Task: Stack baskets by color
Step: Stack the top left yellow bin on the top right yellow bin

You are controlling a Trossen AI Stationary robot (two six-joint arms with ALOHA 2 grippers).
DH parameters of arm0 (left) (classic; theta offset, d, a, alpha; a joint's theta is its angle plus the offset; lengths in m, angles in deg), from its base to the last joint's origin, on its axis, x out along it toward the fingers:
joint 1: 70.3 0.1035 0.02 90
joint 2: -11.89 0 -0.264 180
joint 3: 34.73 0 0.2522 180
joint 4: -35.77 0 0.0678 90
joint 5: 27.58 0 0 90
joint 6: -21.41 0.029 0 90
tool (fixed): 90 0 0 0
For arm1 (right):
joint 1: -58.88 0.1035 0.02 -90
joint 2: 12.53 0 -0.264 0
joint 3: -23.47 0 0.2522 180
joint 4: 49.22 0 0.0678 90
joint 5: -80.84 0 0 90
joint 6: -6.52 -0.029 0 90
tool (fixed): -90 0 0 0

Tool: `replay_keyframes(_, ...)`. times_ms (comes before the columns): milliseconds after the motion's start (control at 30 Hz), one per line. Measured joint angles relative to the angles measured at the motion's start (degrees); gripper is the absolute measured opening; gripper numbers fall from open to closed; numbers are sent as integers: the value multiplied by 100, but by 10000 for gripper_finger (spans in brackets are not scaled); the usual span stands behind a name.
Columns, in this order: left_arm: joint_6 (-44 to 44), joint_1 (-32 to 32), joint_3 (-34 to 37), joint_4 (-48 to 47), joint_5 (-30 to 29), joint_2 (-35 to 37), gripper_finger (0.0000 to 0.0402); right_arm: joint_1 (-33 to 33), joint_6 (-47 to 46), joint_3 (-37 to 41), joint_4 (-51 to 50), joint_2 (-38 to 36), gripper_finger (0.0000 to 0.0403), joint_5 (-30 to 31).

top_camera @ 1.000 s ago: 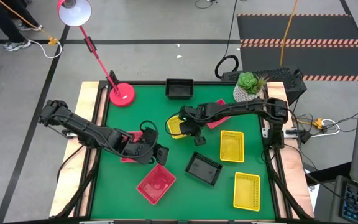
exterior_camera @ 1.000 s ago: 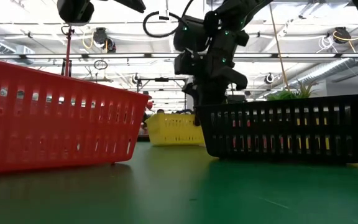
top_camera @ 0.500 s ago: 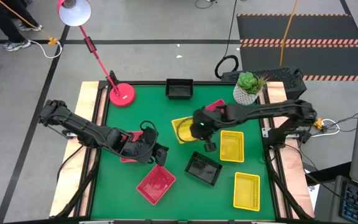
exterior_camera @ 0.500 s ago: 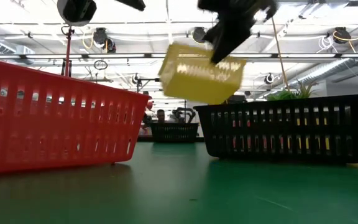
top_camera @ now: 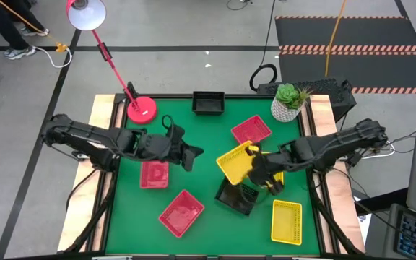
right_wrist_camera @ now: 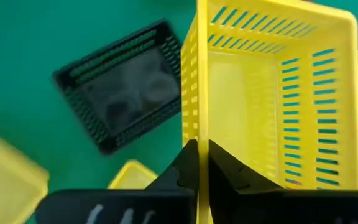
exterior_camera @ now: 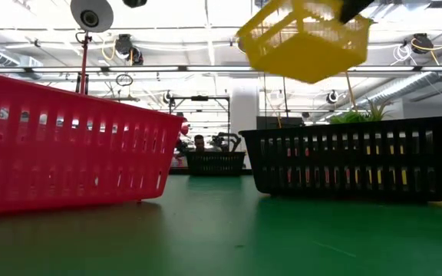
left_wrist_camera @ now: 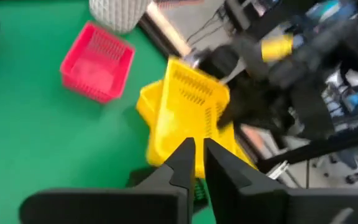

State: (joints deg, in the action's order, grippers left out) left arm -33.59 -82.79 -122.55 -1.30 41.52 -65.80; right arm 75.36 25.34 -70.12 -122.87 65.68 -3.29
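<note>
My right gripper (top_camera: pixel 255 172) is shut on a yellow basket (top_camera: pixel 235 162), which hangs tilted high over the mat and over a black basket (top_camera: pixel 237 196). In the low view the yellow basket (exterior_camera: pixel 305 38) floats above the black one (exterior_camera: pixel 351 165). Another yellow basket (top_camera: pixel 286 221) lies at the front right, and a corner of yellow (right_wrist_camera: pixel 135 174) shows below the held one. Red baskets lie at the far right (top_camera: pixel 251 130), left (top_camera: pixel 154 173) and front (top_camera: pixel 181 213). My left gripper (top_camera: pixel 192 155) hovers right of the left red basket, a narrow gap between its fingers (left_wrist_camera: pixel 185 162), holding nothing. My right gripper pinches one side wall of the yellow basket at its rim (right_wrist_camera: pixel 197 127), one finger inside the basket and one outside. The fingers slant down from above, from the table's right side. The basket is lifted clear and tilted, its open side partly facing the gripper.
A second black basket (top_camera: pixel 209 102) sits at the far edge. The pink-red lamp base (top_camera: pixel 142 110) stands at the far left corner and a white plant pot (top_camera: pixel 289 107) at the far right. Bare green mat (top_camera: pixel 193 130) lies between the arms.
My right gripper has lifted the yellow basket off the mat and carried it up and toward the table's right and near side, over the black basket; the basket has tipped. My left gripper has risen and swung away from the left red basket, which stays on the mat.
</note>
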Motion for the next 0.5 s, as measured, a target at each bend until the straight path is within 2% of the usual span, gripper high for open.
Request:
replay_keyframes(100, 186, 181, -167, -147, 45, -15, 64, 221, 475, 2, -213, -133, 6, 15)
replay_keyframes(267, 186, 420, -238, -96, 203, -6, 100, 426, 637, 2, -752, -282, 6, 13)
replay_keyframes(500, 176, 499, -236, -190, 346, -16, 113, 506, 1439, 2, -1647, -540, 6, 157)
